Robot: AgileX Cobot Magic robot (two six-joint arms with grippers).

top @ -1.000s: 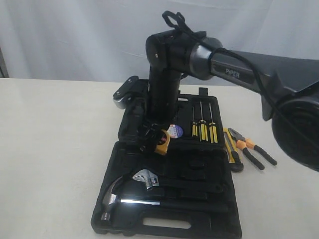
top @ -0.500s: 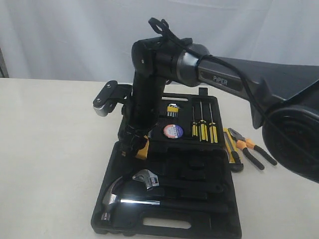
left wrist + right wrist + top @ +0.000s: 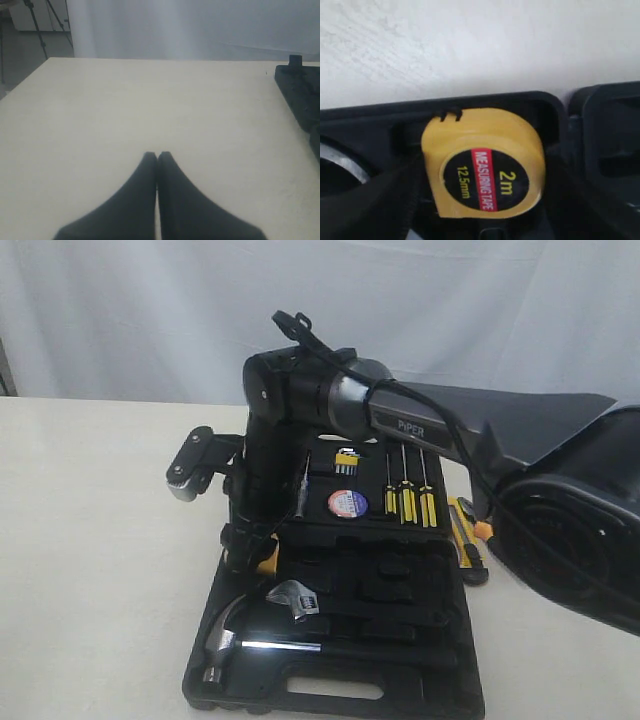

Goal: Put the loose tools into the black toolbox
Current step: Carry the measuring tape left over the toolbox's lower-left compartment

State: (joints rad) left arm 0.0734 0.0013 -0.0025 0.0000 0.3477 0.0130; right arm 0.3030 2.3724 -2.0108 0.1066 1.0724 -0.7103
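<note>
**Item:** yellow tape measure (image 3: 485, 165).
**Location:** it is held over a corner recess at the left edge of the black toolbox (image 3: 400, 695), just beside the claw hammer (image 3: 235, 635) head.
**Holder:** right gripper (image 3: 252, 552), judged to be closed on the item's sides, though the fingers are only dimly seen.
**Left gripper** (image 3: 157, 155): pressed shut, nothing held, over bare table (image 3: 125, 100).
**Stowed:** blue tape roll (image 3: 347, 503).
**Outside the case:** utility knife (image 3: 466, 545) and pliers (image 3: 484, 530).
**Hazard:** if the item is released tilted, it may be left perched on the recess rim. It may also be tipped over the nearby case edge.
</note>
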